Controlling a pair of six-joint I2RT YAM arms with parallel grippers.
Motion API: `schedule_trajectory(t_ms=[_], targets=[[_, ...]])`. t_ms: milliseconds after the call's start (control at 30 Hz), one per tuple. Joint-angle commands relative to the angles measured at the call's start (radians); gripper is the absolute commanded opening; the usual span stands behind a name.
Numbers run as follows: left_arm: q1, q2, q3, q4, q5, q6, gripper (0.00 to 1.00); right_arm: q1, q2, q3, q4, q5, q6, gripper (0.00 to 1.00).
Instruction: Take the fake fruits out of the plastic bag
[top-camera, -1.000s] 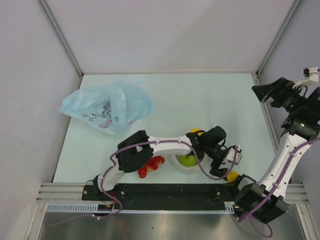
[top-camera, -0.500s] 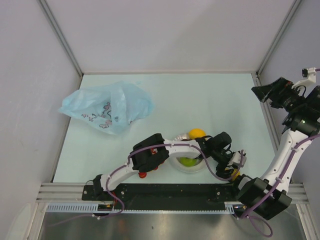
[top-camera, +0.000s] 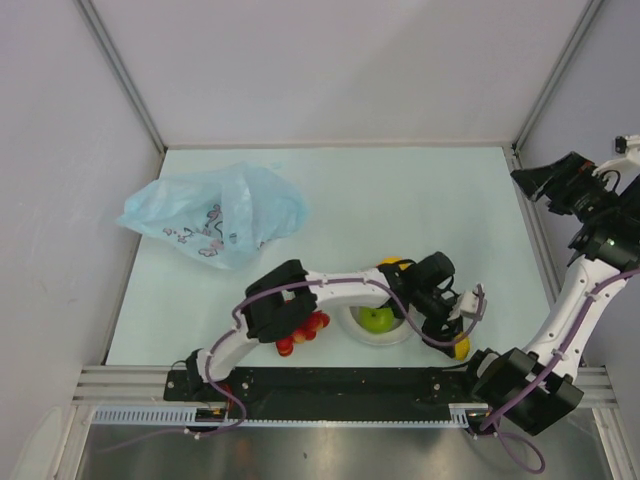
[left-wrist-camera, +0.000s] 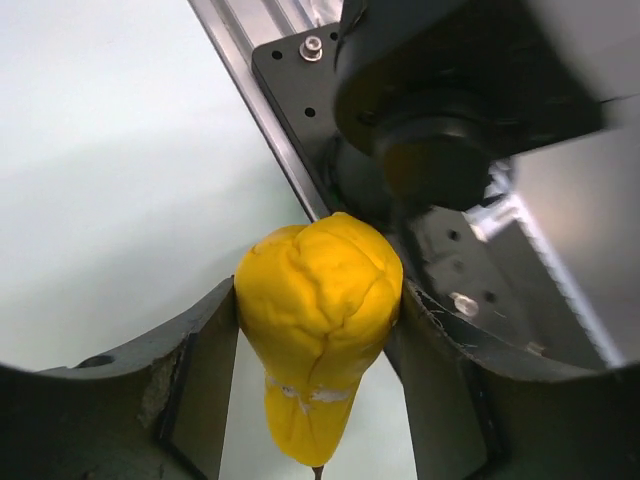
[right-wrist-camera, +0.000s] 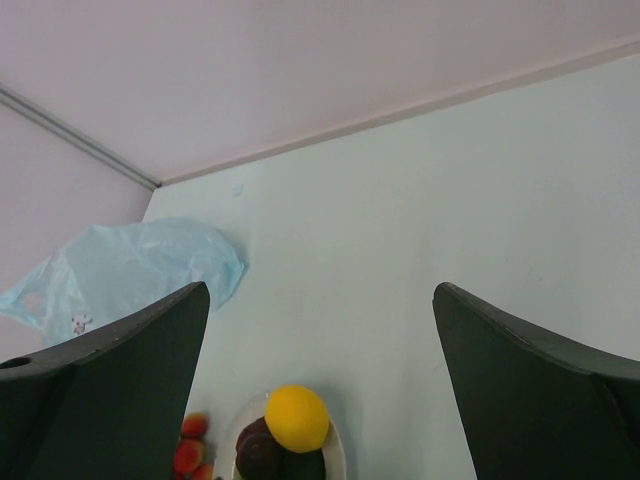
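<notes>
My left gripper has both fingers pressed against the sides of a yellow pear, just in front of the right arm's black base. From above, the pear peeks out under the left gripper. A green apple sits on the white plate; the lemon, a dark maroon fruit and a dark green avocado lie there too. Red grapes rest beside the plate. The light-blue plastic bag lies crumpled at the far left. My right gripper hangs high, open and empty.
The right arm's base and the metal rail along the near table edge stand close behind the pear. Grey walls enclose the table on three sides.
The left gripper's jaws have narrowed onto the pear. The left wrist dipped toward the near right edge, then drew back slightly. The right arm has barely moved.
</notes>
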Motion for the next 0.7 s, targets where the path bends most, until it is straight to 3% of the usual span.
schedule_trajectory(t_ms=[0,133,167,233,267,367,500,667], targets=[[0.083,-0.263,-0.053,-0.079,-0.013,-0.115,0.20,-0.066,-0.003,0.020,0.160,-0.030,0.134,1.00],[0.180,-0.493,-0.152,-0.163,-0.103,-0.261,0.16,-0.121,-0.003,0.020,0.203,-0.010,0.202,1.00],[0.196,-0.544,-0.197,-0.154,-0.240,-0.292,0.11,-0.126,-0.005,0.020,0.208,-0.010,0.208,1.00],[0.245,-0.662,-0.373,-0.096,-0.369,-0.387,0.00,-0.132,-0.006,0.020,0.203,-0.013,0.215,1.00],[0.267,-0.767,-0.430,-0.073,-0.406,-0.417,0.01,-0.134,-0.006,0.020,0.202,-0.018,0.215,1.00],[0.323,-0.894,-0.559,-0.085,-0.528,-0.501,0.00,-0.137,-0.006,0.020,0.183,-0.020,0.202,1.00],[0.339,-0.978,-0.670,-0.119,-0.682,-0.587,0.00,-0.129,0.000,0.020,0.156,-0.013,0.187,1.00],[0.343,-1.004,-0.839,-0.025,-0.584,-0.566,0.00,-0.109,0.011,0.020,0.131,-0.007,0.172,1.00]])
